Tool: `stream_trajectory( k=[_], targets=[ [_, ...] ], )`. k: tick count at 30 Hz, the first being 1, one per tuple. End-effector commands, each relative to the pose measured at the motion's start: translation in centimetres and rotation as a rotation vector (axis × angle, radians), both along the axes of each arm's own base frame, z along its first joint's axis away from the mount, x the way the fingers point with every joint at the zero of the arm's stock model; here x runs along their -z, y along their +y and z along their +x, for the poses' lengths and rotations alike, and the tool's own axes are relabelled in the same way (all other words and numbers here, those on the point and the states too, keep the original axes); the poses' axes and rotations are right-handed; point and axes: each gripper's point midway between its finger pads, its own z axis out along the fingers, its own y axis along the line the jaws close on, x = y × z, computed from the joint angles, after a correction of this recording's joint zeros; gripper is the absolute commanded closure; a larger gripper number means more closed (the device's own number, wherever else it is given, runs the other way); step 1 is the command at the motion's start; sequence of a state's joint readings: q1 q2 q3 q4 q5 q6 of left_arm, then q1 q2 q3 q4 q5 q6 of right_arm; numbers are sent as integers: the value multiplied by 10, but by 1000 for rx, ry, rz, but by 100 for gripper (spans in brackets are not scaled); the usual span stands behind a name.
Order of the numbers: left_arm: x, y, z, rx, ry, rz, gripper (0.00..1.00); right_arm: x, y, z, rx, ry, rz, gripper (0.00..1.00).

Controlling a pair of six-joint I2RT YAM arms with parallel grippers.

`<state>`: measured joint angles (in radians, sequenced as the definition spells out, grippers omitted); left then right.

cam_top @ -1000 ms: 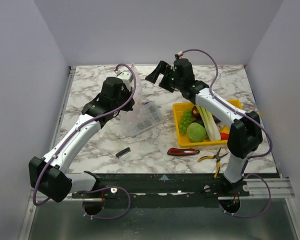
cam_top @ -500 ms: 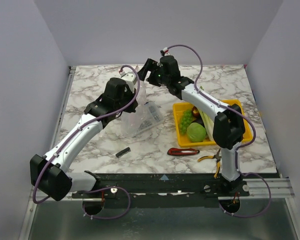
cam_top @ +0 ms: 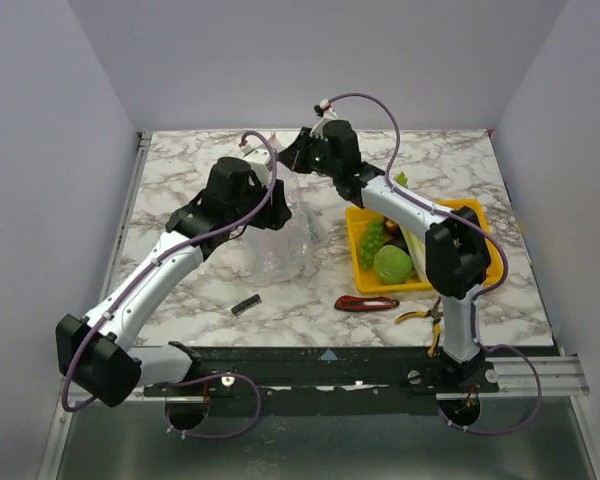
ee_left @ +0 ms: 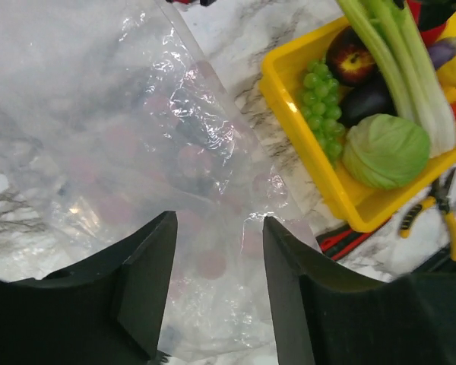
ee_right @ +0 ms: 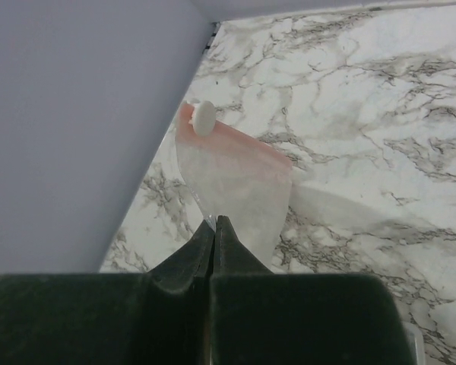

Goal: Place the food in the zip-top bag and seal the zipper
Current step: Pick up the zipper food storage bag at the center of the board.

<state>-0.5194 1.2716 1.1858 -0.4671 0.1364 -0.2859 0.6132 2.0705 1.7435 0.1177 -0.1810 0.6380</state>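
Top external view: the right gripper (cam_top: 294,156) reaches across to the far left-centre of the marble table (cam_top: 310,285). Its 2 fingers are pressed together on the upper edge of the zip-top bag (cam_top: 292,232). Right wrist view shows the same: the black tips meet with no gap on the clear film just below the zipper (ee_right: 239,150), a pinkish-red strip with a small white tab (ee_right: 204,118) at its far end. The bag hangs from that pinch and drapes down to the table between the 2 arms.

The left gripper (ee_left: 219,255) hovers over the bag's body with its fingers spread. Clear film with faint pink dots fills the gap between them, and I cannot tell whether either finger touches it.

The food (cam_top: 390,255) sits outside the bag, in the yellow tray (ee_left: 300,144) to the right: green grapes (ee_left: 319,106), a green cabbage (ee_left: 386,150), pale celery (ee_left: 399,61), a purple eggplant (ee_left: 367,100) and a red-yellow round fruit (ee_left: 349,57). Just in front of the tray lie a red-handled knife (cam_top: 366,303) and yellow-handled pliers (cam_top: 423,316). A small black part (cam_top: 245,305) lies near the left arm.
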Motion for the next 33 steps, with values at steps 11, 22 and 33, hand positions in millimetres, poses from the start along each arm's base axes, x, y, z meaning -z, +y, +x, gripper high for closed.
stream_trajectory(
  k=[11, 22, 33],
  targets=[
    [-110, 24, -72, -83, 285, -676, 42, -132, -43, -104, -198, -585, 64, 99],
    [-162, 22, -61, -201, 596, -1070, 43, -138, -67, -171, -343, -881, 1, 99],
    [-107, 34, -53, -538, 876, -1150, 39, -142, -79, -194, -367, -967, -24, 99]
  ],
)
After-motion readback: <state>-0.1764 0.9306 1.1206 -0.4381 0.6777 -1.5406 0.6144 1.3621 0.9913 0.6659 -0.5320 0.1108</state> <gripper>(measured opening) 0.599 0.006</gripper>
